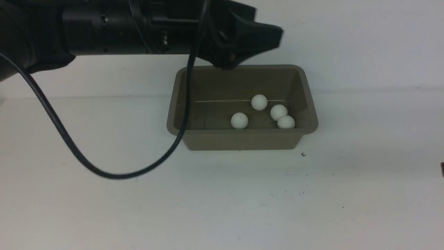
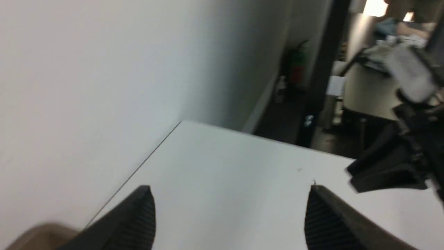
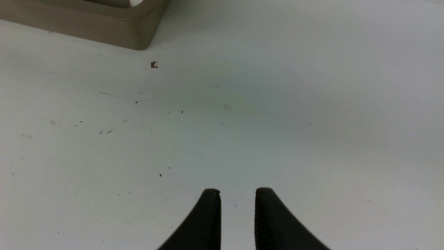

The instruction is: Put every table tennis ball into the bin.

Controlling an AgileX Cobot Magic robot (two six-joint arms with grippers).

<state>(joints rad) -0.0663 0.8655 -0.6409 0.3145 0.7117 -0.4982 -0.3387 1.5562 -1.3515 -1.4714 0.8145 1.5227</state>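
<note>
All four table tennis balls point(image 1: 239, 120) lie in the bin point(image 1: 242, 140) at centre frame, just under my left fingers point(image 2: 138, 222), spread wide and empty; my right fingers point(image 3: 208, 222), barely parted, hold nothing over the desk point(image 3: 312, 104).

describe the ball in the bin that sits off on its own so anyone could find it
Find the taupe bin on the white table. Three balls bunch toward its right end; the lone ball lies left of them, near the front wall, touching none.
</note>
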